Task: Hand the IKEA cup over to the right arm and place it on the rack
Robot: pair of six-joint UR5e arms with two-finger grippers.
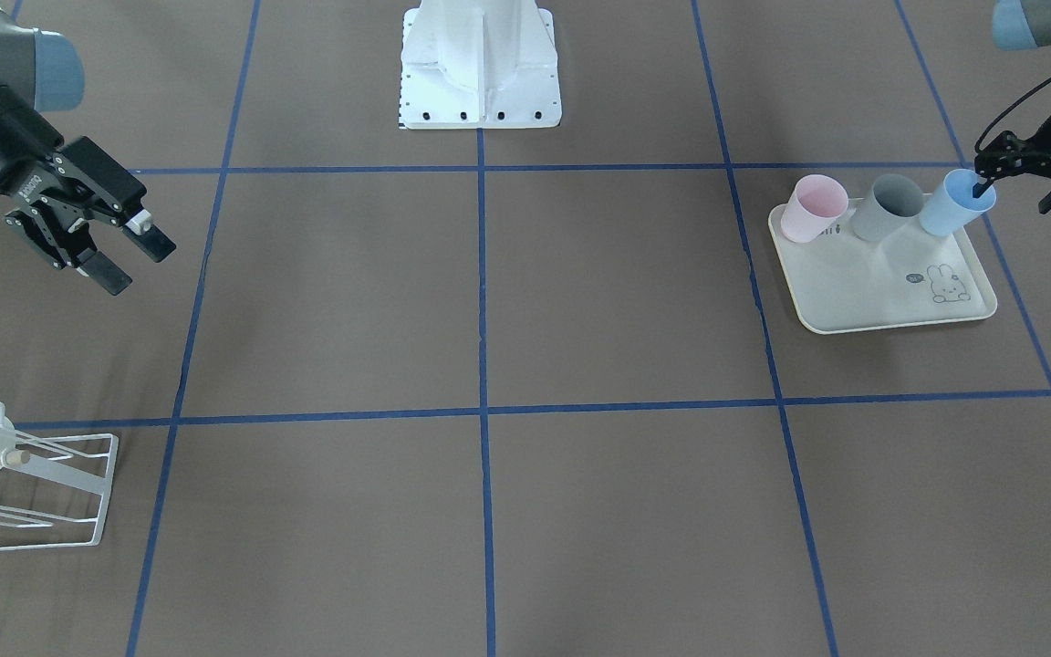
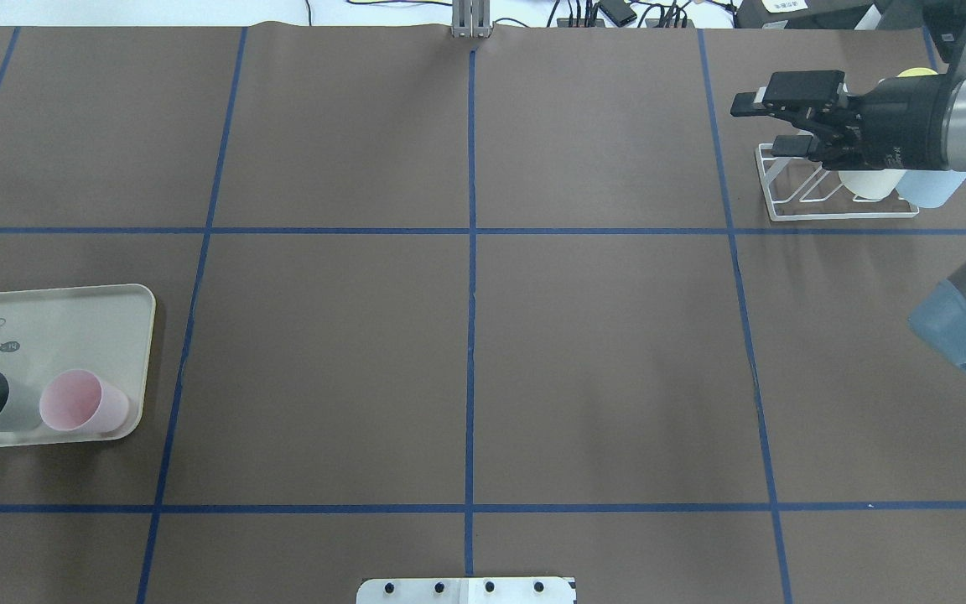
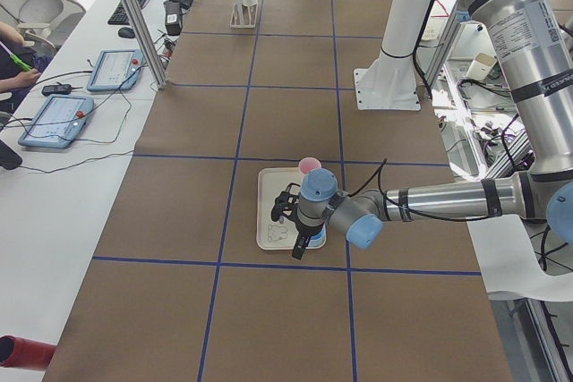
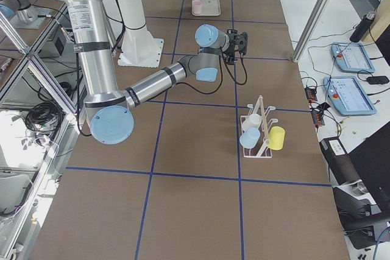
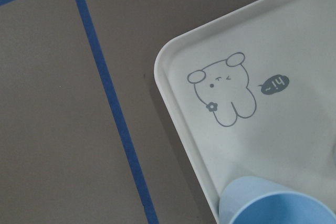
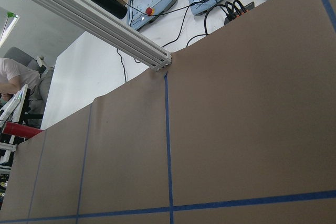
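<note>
LEFT ARM AT THE PICK-UP: The robot's left gripper (image 1: pixel 1014 199) hangs over the blue cup (image 1: pixel 952 203) at the left end of the desk (image 1: pixel 626 301). Its fingers are apart, one dipped inside the rim and the other outside the wall, and by the look of it they are not closed on the cup. The cup stands at a corner of the cream tray (image 1: pixel 890 292), last in a row with a grey cup (image 1: pixel 886 208) in the middle and a pink cup (image 1: pixel 813 208) at the other end. The grey and pink cups show empty insides. The job appears to be at its first step, the grasp, with the hand-over and the racking not yet done. The next move calls for pinching the thin wall squarely and lifting straight up, clear of the grey cup just beside it, then carrying the cup towards mid-desk. Well apart at the right end, the right gripper (image 1: pixel 135 263) hovers above the desk near the rack (image 4: pixel 259 150), fingers apart and holding nothing. The rack carries a white cup (image 4: pixel 251 123), a yellow cup (image 4: pixel 277 138) and a racked blue cup (image 4: pixel 248 139) beside its wooden rod (image 4: pixel 262 114). Bare wire prongs show at one end.
</note>
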